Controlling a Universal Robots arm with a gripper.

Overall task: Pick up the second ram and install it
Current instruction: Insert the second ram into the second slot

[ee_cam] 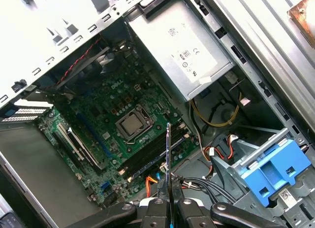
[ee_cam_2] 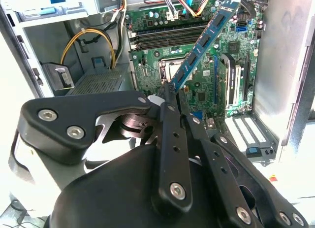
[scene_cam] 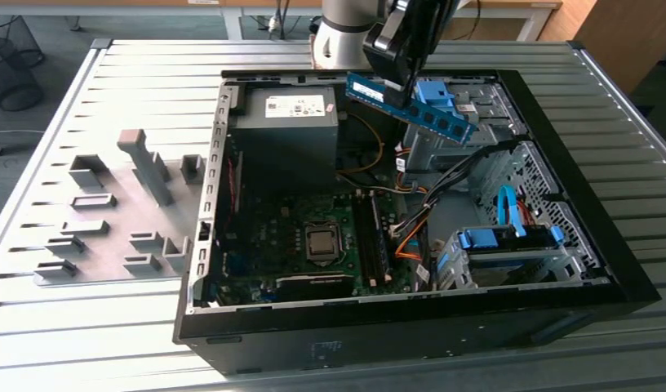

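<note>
Misalignment is the chief risk. The gripper (ee_cam_2: pixel 171 92) is closed near the middle of the second ram (ee_cam_2: pixel 202 43), so the blue stick juts out on both sides of its fingertips, tilted in mid-air over the open computer case (scene_cam: pixel 594 269). Below the gripper lie the memory slots (ee_cam: pixel 145 159) on the motherboard (ee_cam: pixel 106 107), well apart from the stick. Even with such a grip near the middle the stick could pivot or slip, meet a slot corner-first and jam or bend. Orange cables (ee_cam: pixel 150 180) close beside the slots could snag it on the way down.
</note>
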